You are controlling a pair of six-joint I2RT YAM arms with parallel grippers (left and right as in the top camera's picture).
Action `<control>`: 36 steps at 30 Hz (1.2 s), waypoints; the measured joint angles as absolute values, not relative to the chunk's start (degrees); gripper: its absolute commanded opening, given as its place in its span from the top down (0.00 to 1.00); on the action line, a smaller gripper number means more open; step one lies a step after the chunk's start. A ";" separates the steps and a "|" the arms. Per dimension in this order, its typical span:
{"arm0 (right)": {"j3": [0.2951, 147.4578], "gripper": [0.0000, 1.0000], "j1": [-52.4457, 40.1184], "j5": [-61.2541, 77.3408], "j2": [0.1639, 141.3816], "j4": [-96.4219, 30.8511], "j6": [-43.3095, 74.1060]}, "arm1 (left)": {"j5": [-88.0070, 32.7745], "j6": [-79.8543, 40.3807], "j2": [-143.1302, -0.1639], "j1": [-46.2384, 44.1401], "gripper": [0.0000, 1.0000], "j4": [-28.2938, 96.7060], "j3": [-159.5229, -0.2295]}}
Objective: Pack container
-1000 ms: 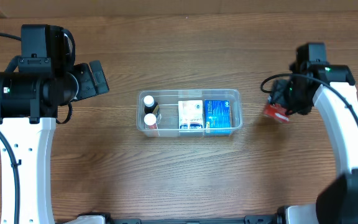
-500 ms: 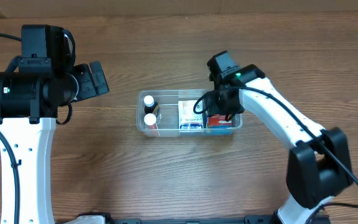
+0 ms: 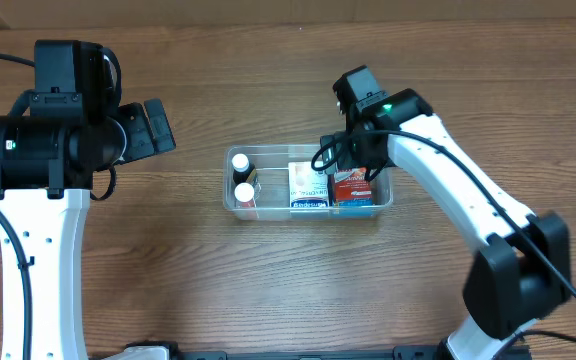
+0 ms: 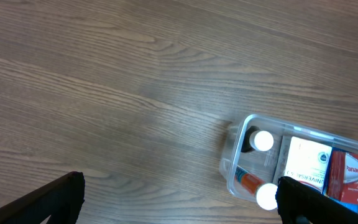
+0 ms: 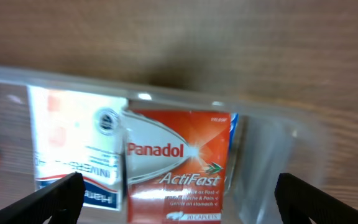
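Note:
The clear container sits mid-table. Inside it are two white-capped bottles at the left end, a white box in the middle, and a red Panadol box lying on a blue box at the right end. My right gripper hovers over that right end. In the right wrist view it is open, its fingertips well clear of the red box on both sides. My left gripper is open over bare wood, left of the container.
The wooden table surrounds the container on all sides. The left arm's base and wrist stand at the far left. The right arm reaches in from the lower right.
My right gripper carried the red box from the table's right side into the container's right end and opened, leaving the box lying there. The left arm has not moved.

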State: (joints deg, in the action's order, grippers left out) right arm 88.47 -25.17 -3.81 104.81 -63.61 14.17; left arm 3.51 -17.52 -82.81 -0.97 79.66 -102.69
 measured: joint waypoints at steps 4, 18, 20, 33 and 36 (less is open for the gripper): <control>90.74 0.00 -25.17 -7.53 92.75 -60.69 14.74 | 3.51 -17.54 -82.81 -0.97 0.00 79.66 -102.69; 91.70 0.00 -5.15 -6.09 87.70 -51.31 11.84 | 1.08 -10.33 -88.03 -0.97 0.00 75.26 -102.69; 91.77 0.00 -3.60 -4.21 87.70 -56.01 11.31 | 1.06 -10.26 -89.41 -0.97 0.00 74.94 -102.69; 66.59 0.00 -0.51 -1.45 51.66 -56.75 11.77 | 0.82 -10.04 -66.00 -2.48 0.00 72.49 -85.34; 57.10 0.00 -0.54 -1.32 38.17 -57.69 11.84 | -0.01 -10.09 -53.30 -2.55 0.00 68.66 -72.47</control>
